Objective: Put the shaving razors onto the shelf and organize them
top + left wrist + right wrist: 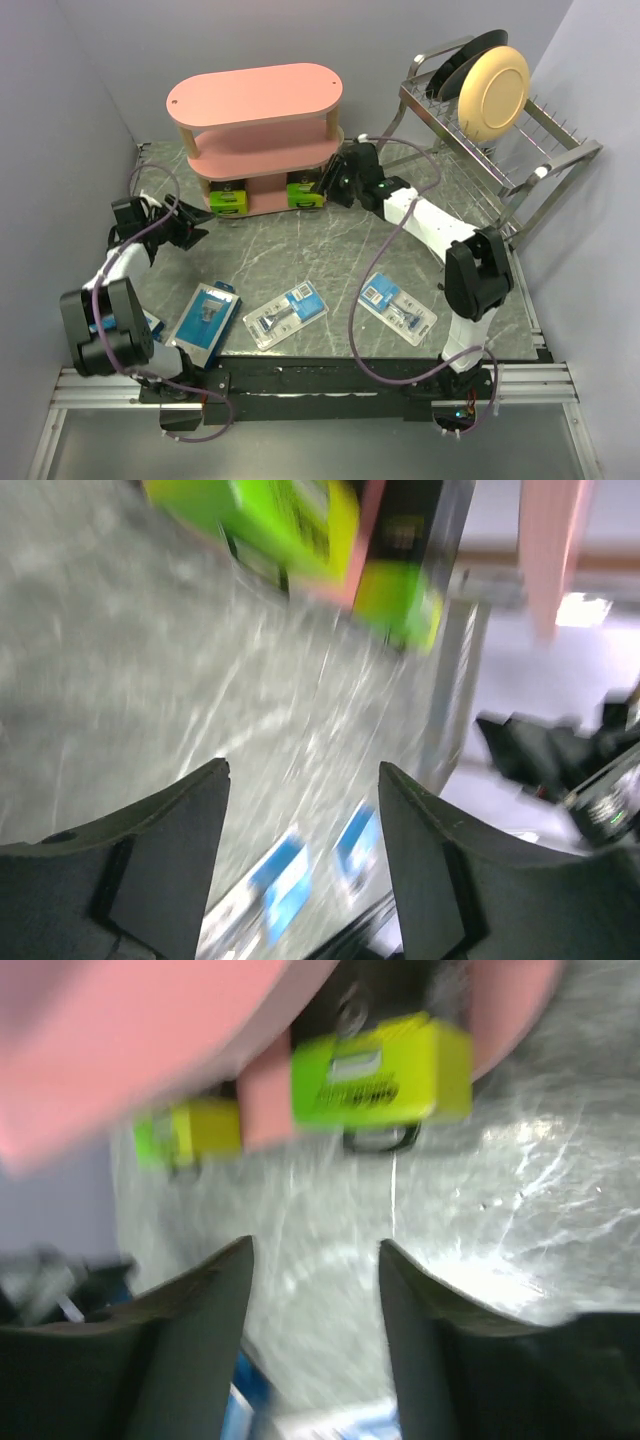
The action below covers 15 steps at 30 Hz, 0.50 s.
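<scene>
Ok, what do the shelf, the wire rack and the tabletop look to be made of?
The shelf: matte pink boards with a pale edge, probably painted wood or fibreboard, on light wooden posts. The wire rack: shiny silver rods, likely steel. The tabletop: grey with white veining, marble-look; stone or printed laminate, cannot tell.

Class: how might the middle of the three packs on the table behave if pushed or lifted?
The clear blister pack lies flat, so it would probably slide, not roll or tip. Its thin glossy plastic seems light, perhaps flexible and slippery.
</scene>
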### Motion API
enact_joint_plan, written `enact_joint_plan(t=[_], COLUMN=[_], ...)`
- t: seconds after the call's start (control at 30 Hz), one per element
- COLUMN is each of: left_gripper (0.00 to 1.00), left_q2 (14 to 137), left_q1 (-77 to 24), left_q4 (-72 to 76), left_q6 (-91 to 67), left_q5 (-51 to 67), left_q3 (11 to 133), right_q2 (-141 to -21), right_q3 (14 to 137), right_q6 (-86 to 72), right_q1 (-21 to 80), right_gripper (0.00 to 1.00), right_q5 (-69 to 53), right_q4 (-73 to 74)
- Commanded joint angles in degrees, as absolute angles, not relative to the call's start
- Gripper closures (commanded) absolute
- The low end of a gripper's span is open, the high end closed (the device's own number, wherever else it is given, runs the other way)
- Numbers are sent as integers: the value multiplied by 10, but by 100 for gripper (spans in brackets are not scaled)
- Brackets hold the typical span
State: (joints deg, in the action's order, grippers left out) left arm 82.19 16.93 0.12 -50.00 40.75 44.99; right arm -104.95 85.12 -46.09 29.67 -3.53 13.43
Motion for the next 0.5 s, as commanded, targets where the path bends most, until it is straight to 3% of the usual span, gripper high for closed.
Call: enact_joint_plan(t=[0.0,0.23,0.33,0.47], left_gripper=[33,34,35,42], left_q2=[736,679,667,676], left_q1=[140,-51,-175,-252], left_q4=[-123,-268,-269,-244], left_q6=[-342,-116,-62,-65], left_q5=[459,427,337,206], left_q3=[438,503,512,480], right_q2=[-971,-845,-784,-710], right_q3=[799,716,671,625], right_q6=[-262,-136,-124,-131], right_q1=[291,272,243,208], right_gripper=[33,26,24,21], right_q5=[-172,-191,-138,-107], right_q4=[149,213,207,168])
